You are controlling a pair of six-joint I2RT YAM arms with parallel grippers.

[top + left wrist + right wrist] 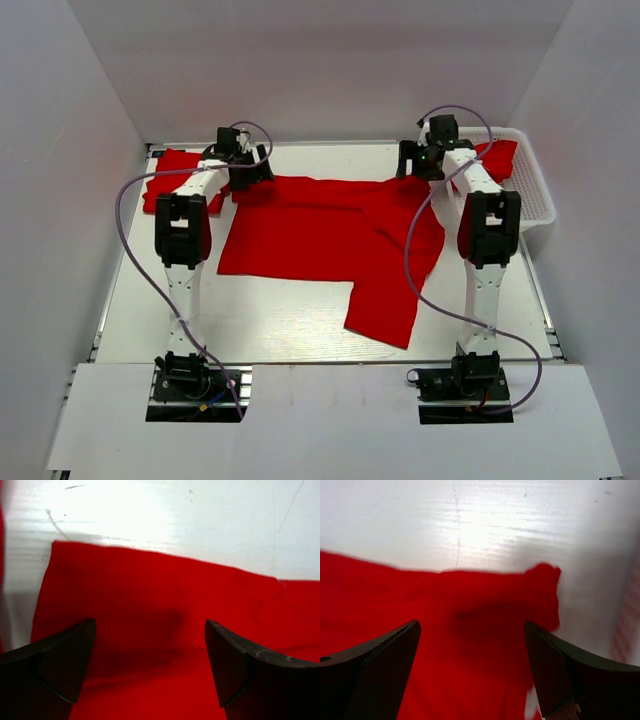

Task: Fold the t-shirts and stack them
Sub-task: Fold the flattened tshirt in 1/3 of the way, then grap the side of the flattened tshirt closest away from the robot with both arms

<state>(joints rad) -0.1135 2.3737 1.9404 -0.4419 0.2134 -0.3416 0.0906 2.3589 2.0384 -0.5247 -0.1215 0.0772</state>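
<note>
A red t-shirt [320,235] lies spread on the white table, one part hanging toward the front right. My left gripper [248,172] is open just above the shirt's far left corner; in the left wrist view its fingers [65,665] straddle the red cloth [150,605]. My right gripper [415,165] is open above the shirt's far right corner, its fingers [555,675] either side of the red cloth [485,625]. Neither holds anything. A folded red shirt [170,175] lies at the far left. More red cloth [500,160] sits in the basket.
A white mesh basket [535,195] stands at the far right edge of the table. White walls close in the back and both sides. Purple cables loop from both arms.
</note>
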